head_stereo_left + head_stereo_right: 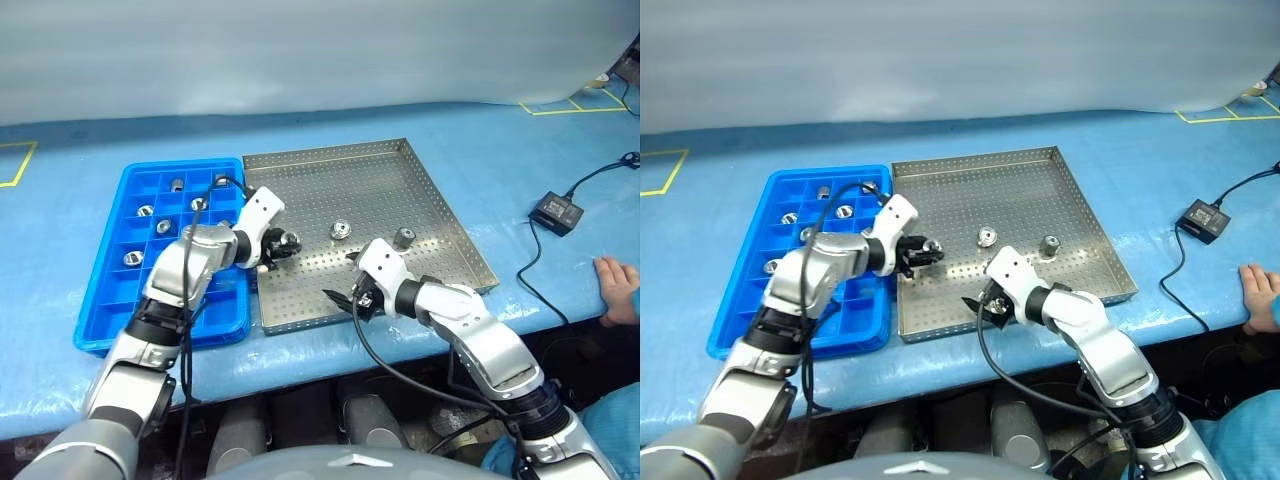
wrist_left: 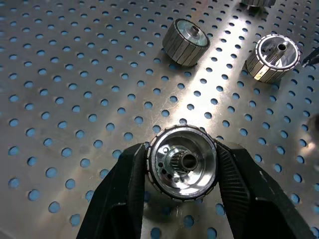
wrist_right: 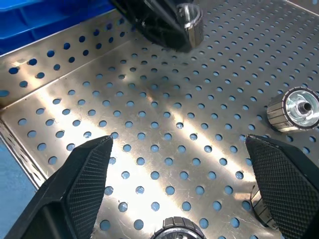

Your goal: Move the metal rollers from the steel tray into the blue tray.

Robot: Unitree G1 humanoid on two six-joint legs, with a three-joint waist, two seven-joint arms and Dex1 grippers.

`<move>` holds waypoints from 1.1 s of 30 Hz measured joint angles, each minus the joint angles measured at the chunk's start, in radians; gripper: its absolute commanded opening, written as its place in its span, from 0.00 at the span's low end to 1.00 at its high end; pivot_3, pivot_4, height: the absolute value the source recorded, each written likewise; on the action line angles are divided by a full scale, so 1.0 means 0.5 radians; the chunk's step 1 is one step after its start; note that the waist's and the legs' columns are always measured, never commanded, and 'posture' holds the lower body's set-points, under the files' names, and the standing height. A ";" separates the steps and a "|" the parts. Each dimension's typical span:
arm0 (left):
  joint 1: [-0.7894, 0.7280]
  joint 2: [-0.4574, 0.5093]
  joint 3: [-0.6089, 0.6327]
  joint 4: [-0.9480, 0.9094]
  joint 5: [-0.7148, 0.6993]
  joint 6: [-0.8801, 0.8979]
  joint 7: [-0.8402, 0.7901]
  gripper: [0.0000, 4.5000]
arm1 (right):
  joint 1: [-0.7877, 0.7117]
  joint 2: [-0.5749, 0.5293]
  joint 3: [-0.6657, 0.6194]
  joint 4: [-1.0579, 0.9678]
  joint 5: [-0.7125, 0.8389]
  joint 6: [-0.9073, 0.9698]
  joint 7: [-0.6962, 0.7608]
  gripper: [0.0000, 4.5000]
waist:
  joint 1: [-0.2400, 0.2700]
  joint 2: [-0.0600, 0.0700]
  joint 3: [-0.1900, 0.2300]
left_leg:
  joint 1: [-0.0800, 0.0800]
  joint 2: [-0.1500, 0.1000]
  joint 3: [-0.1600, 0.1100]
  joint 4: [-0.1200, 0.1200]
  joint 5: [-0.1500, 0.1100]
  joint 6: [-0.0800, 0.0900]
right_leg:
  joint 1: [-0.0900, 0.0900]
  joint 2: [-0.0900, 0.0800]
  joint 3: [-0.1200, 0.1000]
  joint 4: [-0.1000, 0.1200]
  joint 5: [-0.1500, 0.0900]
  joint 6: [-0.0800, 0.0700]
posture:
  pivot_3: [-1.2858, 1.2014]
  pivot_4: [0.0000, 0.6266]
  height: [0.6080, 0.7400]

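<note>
Left gripper [image 2: 182, 167] is clamped on one metal roller [image 2: 182, 168], a finger [image 2: 122, 194] on each side of its ribbed rim, hollow centre facing the wrist camera. In the head views it sits above the left edge of the steel tray [image 1: 400, 170], right beside the blue tray [image 1: 105, 290]. Whether that roller is lifted clear of the perforated floor I cannot tell.

Right gripper [image 1: 347, 283] has its jaws wide apart, holding nothing, low over the steel tray's front edge. Right wrist view: bare perforated floor between the two fingers [image 3: 82, 189], with one roller [image 3: 179, 230] at the frame's lower edge between them.

Counts:
- Steel tray, head view: two loose rollers, one mid-tray [image 1: 341, 230], one toward the right edge [image 1: 404, 238], plus the clamped one. The right wrist view shows more low by the right gripper, so the total is uncertain.
- Blue tray: seven rollers visible in separate compartments toward its back half, e.g. [image 1: 176, 184], [image 1: 145, 211], [image 1: 132, 258]. Left arm covers part of the grid.
- Trays: one of each, side by side on the blue bench [image 1: 500, 130], long edges touching or nearly so.

A person's hand [image 1: 618, 285] rests at the bench's right edge.
</note>
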 measured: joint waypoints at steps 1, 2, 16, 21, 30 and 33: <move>0.018 0.016 0.040 -0.074 -0.009 0.019 0.017 0.40 | -0.009 -0.006 -0.002 0.001 0.000 0.000 0.010 1.00 | 0.005 0.000 0.000 | 0.001 0.000 0.000 0.000 0.000 0.000 | 0.001 0.000 0.000 0.000 0.000 0.000 | 0.48 0.24 1.00; 0.056 0.025 0.099 -0.166 -0.027 0.045 0.057 0.40 | -0.027 -0.005 -0.006 0.002 0.006 -0.004 0.025 1.00 | 0.009 0.000 0.000 | 0.001 0.000 0.000 0.000 0.000 0.000 | 0.001 0.000 0.000 0.000 -0.001 0.001 | 0.48 0.24 1.00; 0.662 -0.300 0.751 -1.333 0.087 0.567 0.998 0.40 | -0.202 0.004 -0.111 -0.002 0.208 -0.042 0.228 1.00 | 0.153 -0.006 0.003 | 0.002 0.000 -0.002 0.003 0.000 0.000 | 0.004 0.000 -0.003 -0.001 0.003 -0.002 | 0.54 0.24 1.00; 0.911 -0.343 0.861 -1.603 0.188 0.758 1.195 0.40 | -0.223 -0.007 -0.114 0.023 0.223 -0.040 0.257 1.00 | 0.215 -0.008 0.004 | 0.002 0.000 -0.004 0.004 0.001 -0.001 | 0.005 -0.001 -0.006 -0.001 0.002 -0.002 | 0.56 0.24 1.00; 1.033 -0.364 0.901 -1.661 0.265 0.817 1.324 0.40 | -0.259 0.010 -0.098 0.057 0.225 -0.040 0.261 1.00 | 0.268 -0.009 0.004 | 0.002 0.000 -0.005 0.003 0.001 -0.002 | 0.006 -0.004 -0.009 -0.002 0.003 -0.006 | 0.56 0.24 1.00; 1.108 -0.370 0.916 -1.665 0.268 0.828 1.333 0.40 | -0.267 0.008 -0.096 0.070 0.223 -0.039 0.258 1.00 | 0.268 -0.009 0.004 | 0.000 0.000 -0.005 0.002 0.001 -0.002 | 0.005 -0.005 -0.011 -0.002 0.002 -0.008 | 0.56 0.24 1.00</move>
